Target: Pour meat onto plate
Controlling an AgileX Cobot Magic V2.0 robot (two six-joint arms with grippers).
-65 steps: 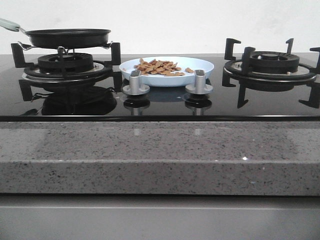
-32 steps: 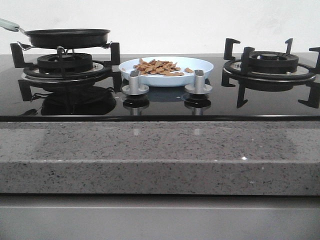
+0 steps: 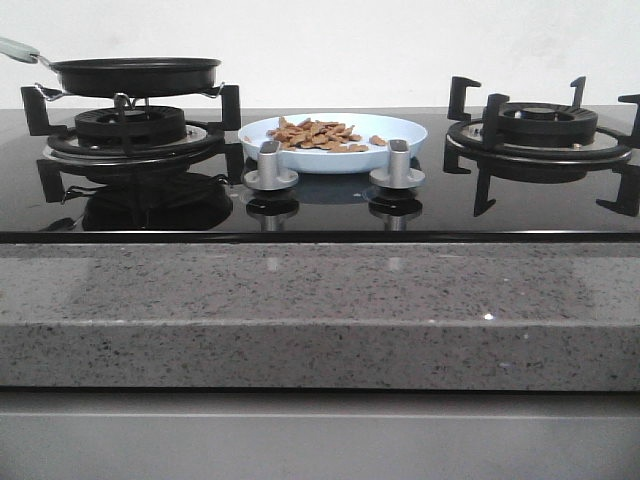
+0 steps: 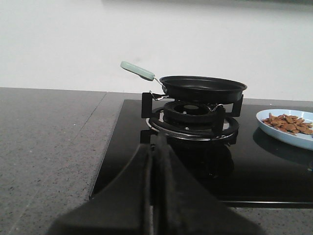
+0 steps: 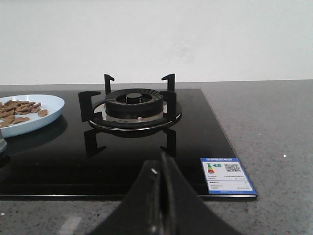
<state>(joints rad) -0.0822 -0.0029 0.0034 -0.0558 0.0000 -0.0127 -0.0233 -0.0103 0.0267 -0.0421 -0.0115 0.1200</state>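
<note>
The pale blue plate (image 3: 400, 132) sits on the black glass hob between the two burners, with the heap of tan meat pieces (image 3: 315, 134) lying in it. The plate (image 4: 279, 132) with meat (image 4: 288, 123) also shows in the left wrist view, and the plate (image 5: 51, 110) with meat (image 5: 17, 111) in the right wrist view. My left gripper (image 4: 155, 147) is shut and empty, in front of the left burner. My right gripper (image 5: 161, 161) is shut and empty, in front of the right burner. Neither gripper shows in the front view.
A black frying pan (image 3: 135, 73) with a pale green handle (image 4: 137, 70) rests on the left burner grate (image 3: 130, 125). The right burner grate (image 3: 540, 125) is bare. Two silver knobs (image 3: 271, 168) stand in front of the plate. A grey stone counter edge (image 3: 320, 310) runs along the front.
</note>
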